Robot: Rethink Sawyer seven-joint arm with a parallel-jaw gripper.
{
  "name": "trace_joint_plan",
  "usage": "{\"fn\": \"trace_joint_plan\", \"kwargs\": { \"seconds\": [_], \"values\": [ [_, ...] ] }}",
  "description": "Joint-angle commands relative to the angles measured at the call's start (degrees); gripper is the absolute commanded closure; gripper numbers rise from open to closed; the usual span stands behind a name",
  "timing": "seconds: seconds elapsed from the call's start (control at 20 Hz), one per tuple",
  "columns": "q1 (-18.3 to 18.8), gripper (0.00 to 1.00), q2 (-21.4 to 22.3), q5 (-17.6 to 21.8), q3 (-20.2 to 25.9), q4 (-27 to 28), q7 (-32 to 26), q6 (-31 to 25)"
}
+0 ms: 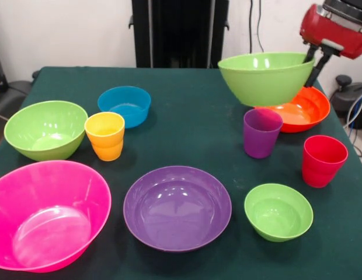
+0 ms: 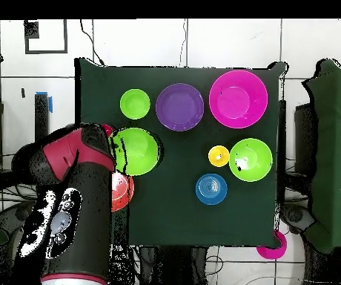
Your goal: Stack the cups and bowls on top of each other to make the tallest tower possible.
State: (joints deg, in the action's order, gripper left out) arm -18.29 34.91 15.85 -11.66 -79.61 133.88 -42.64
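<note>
- The red and black gripper [image 1: 316, 58] pinches the rim of a glossy lime green plastic bowl [image 1: 266, 77], held tilted in the air.
- Directly beneath it sit a wide orange-red plastic bowl [image 1: 303, 109] and a purple plastic cup [image 1: 261, 133] (upright, beside that bowl).

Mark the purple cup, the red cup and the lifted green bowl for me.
purple cup [image 1: 261, 137], front view, outer wall.
red cup [image 1: 323, 163], front view, outer wall.
lifted green bowl [image 1: 264, 83], front view, outer side.
</note>
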Motion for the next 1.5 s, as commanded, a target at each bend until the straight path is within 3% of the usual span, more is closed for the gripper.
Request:
{"fn": "trace_joint_plan", "kwargs": {
  "seconds": [0.05,0.25,0.6,0.95,1.5],
  "values": [
    [-0.3,1.00,-5.3,-1.5,1.7,-3.9,10.8,3.0],
    [-0.8,1.00,-7.8,-1.3,0.8,-2.9,11.2,4.6],
    [1.8,1.00,-9.8,0.1,2.2,-0.1,2.3,-0.7],
    [2.1,1.00,-11.8,-2.6,3.6,2.0,3.4,-3.1],
    [1.4,1.00,-12.1,-2.9,3.5,3.4,2.9,-6.9]
  ]
}}
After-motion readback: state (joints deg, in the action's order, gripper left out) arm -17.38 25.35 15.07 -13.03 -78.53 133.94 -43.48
